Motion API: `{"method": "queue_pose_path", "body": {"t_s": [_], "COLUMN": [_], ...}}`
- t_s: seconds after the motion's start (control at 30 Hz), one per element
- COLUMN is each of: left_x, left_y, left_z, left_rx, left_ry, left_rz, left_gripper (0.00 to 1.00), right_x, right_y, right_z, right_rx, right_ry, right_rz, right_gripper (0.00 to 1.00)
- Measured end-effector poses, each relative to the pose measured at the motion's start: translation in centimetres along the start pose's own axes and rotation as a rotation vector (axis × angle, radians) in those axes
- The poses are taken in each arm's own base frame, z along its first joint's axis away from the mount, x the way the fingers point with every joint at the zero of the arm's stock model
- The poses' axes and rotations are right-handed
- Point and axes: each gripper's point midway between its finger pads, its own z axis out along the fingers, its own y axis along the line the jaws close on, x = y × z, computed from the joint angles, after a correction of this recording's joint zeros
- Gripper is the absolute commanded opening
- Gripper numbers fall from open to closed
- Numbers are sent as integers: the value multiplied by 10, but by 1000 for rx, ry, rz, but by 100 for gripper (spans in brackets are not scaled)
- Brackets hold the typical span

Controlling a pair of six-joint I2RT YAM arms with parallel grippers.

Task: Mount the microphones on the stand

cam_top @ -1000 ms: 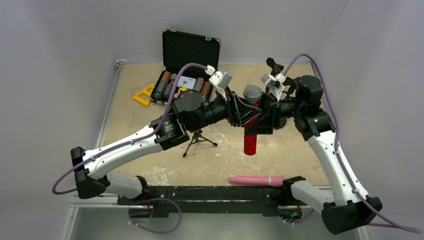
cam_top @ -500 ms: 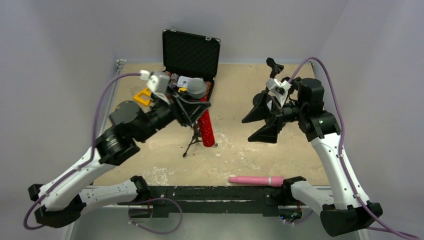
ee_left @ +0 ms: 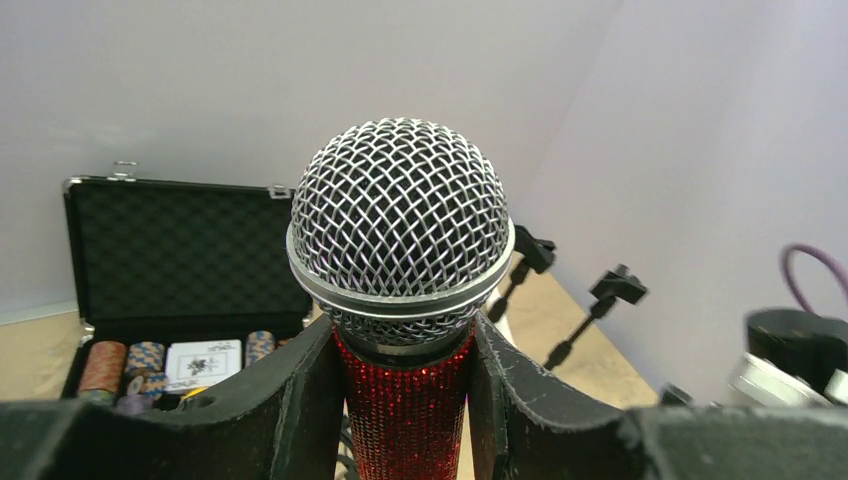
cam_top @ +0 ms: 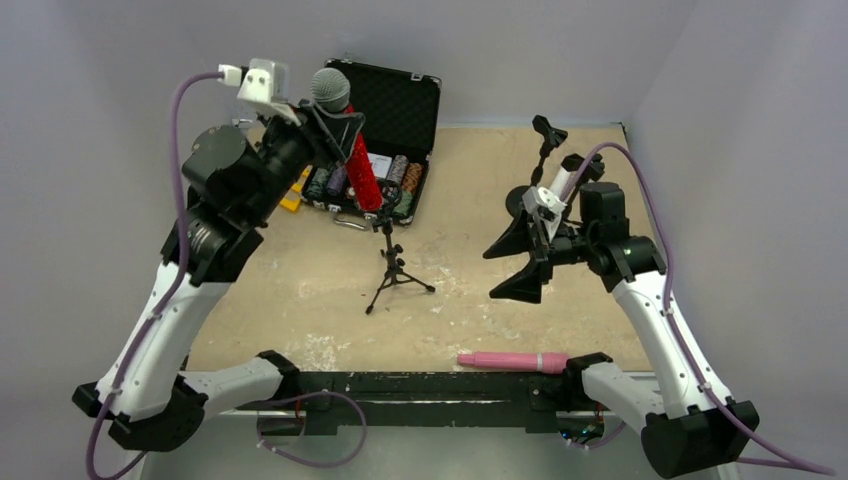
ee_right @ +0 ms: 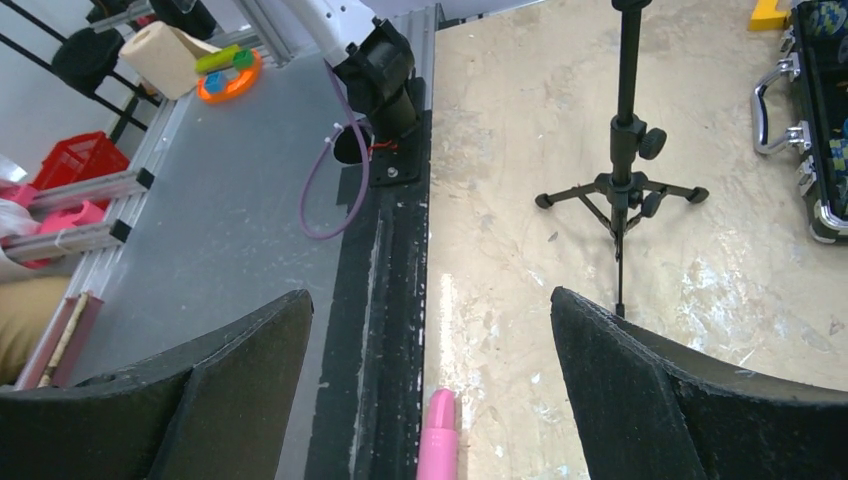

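Left gripper (cam_top: pixel 343 130) is clamping the red mic (cam_top: pixel 362 172) just below its mesh head, fingers (ee_left: pixel 300 400) pressing both sides of the glitter body. The mic is being held in the air, head up and tilted, in front of the open case (cam_top: pixel 385 95) at back left. Its lower end is hanging just above the tripod stand (cam_top: pixel 392 262); cannot tell if touching. Right gripper (cam_top: pixel 503 262) is hanging with jaws wide apart, holding nothing, right of that stand. Pink mic (cam_top: pixel 512 360) is lying flat at the table (cam_top: pixel 300 290)'s near edge. Second stand (cam_top: pixel 545 135) is standing at back right.
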Motion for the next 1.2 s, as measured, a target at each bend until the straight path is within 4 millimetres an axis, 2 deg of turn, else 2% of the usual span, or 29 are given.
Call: {"method": "queue_pose_path", "body": {"t_s": [0.1,0.23,0.4,0.6,0.87,1.2], "left_x": [6,32,53,52,59,79], "left_y": [19,48,69,71,71,90], "left_z": [30,61,82,97,105,111], "left_rx": [-47,-90,-106,-77,-52,-80], "left_ry": [32,109,170,169,171,208], "left_rz": [14,18,3,-13,-19,-29], "left_gripper": [0,0,0,0,0,0], "right_x": [3,8,16,17,21,24], "right_y": [2,4,1,0,-7,-12], "right_z": [0,0,1,1,3,4], "right_rx": [0,-5,-11,-15,-16,-18], "right_ry": [-1,-6,-5,-8,-3,1], "right_rz": [-33,-71,-72,-85,-67,-59], "right_gripper": [93,92,92,91,90,89]}}
